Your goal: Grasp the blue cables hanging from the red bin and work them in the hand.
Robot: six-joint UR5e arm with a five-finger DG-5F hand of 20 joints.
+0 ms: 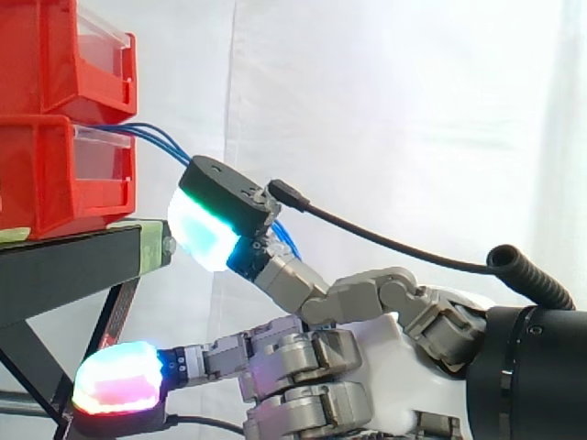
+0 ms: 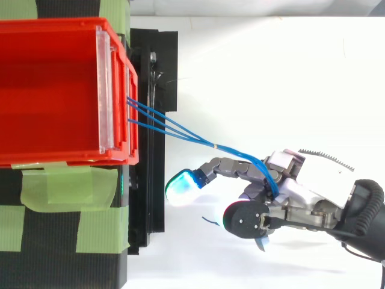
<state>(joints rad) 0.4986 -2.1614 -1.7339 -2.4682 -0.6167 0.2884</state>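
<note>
Several thin blue cables leave the front of the lower red bin and slope down to the right, drawn fairly straight. They run onto my hand, cross one finger and drop between the fingers near the knuckles. Short loose ends stick out below the hand. In the side view my hand comes in from the right. One raised fingertip, glowing cyan and green, sits just right of the bin's front, and the cables pass behind it. A lower fingertip glows cyan and red under the stand.
A second red bin is stacked on the lower one. Both rest on a black stand patched with green tape. A white curtain hangs behind, and the white surface lies to the right of the stand.
</note>
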